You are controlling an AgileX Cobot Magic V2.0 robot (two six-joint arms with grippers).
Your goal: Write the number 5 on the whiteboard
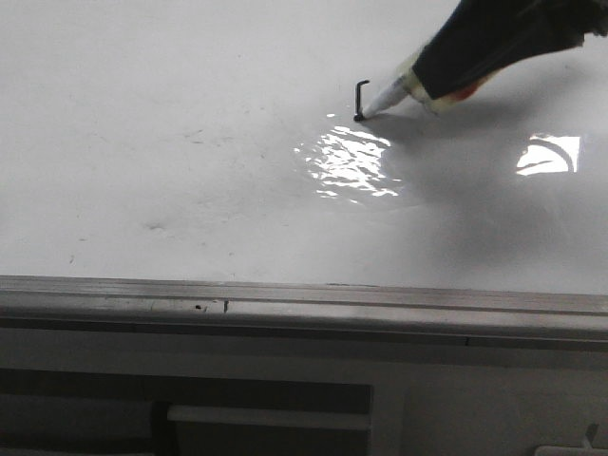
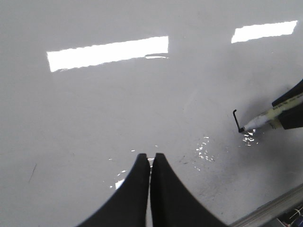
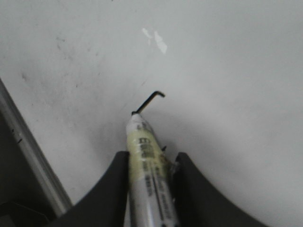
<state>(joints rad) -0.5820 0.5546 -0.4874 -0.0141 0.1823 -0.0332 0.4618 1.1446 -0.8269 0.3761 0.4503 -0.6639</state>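
The whiteboard (image 1: 171, 152) is glossy white with faint smudges and glare. Of the number 5 (image 1: 361, 99), a short black vertical stem with a small bar at its top shows; it is also in the left wrist view (image 2: 235, 119) and the right wrist view (image 3: 150, 101). My right gripper (image 3: 151, 158) is shut on a white-and-yellow marker (image 3: 143, 142). The marker (image 1: 391, 96) comes in from the upper right, and its tip touches the board at the stem's lower end. My left gripper (image 2: 150, 155) hovers over bare board to the left of the mark, shut with nothing in it.
A grey metal edge rail (image 1: 285, 299) runs along the board's near side, also seen in the right wrist view (image 3: 33, 156). Bright glare patches (image 1: 347, 161) lie just in front of the mark. Faint dark smudges (image 1: 157, 226) mark the left part of the board.
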